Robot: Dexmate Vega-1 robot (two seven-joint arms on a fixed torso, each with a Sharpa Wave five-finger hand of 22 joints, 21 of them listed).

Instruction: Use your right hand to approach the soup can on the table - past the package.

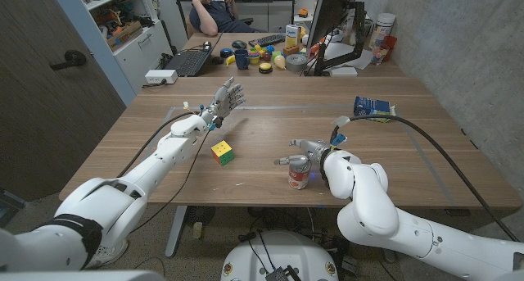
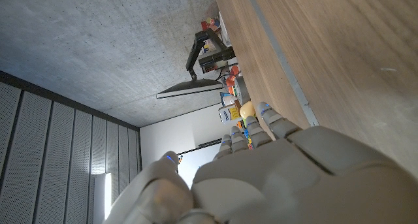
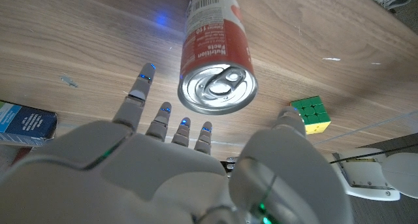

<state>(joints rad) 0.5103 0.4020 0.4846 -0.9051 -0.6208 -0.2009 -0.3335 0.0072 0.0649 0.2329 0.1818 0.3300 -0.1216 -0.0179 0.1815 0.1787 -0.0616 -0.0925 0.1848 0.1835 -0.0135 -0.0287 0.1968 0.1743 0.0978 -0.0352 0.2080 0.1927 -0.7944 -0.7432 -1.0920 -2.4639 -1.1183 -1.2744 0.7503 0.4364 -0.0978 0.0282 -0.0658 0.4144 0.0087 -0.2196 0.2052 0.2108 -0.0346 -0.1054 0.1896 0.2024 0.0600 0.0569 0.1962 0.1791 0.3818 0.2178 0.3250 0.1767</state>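
A red-and-white soup can (image 1: 300, 174) stands upright on the wooden table (image 1: 270, 125), near the front edge; its silver pull-tab lid (image 3: 217, 89) shows in the right wrist view. My right hand (image 1: 309, 152) hovers just above and behind the can, fingers (image 3: 140, 87) spread, holding nothing. A blue package (image 1: 372, 107) lies at the far right of the table, its corner (image 3: 26, 123) also seen beside my right hand. My left hand (image 1: 226, 97) is raised over the table's left-middle, fingers apart and empty.
A colour cube (image 1: 222, 151) sits left of the can, also seen as the cube (image 3: 311, 115) in the right wrist view. The far table carries a laptop (image 1: 188, 63), a monitor (image 1: 336, 19) and several small items. A person (image 1: 214, 8) sits behind it.
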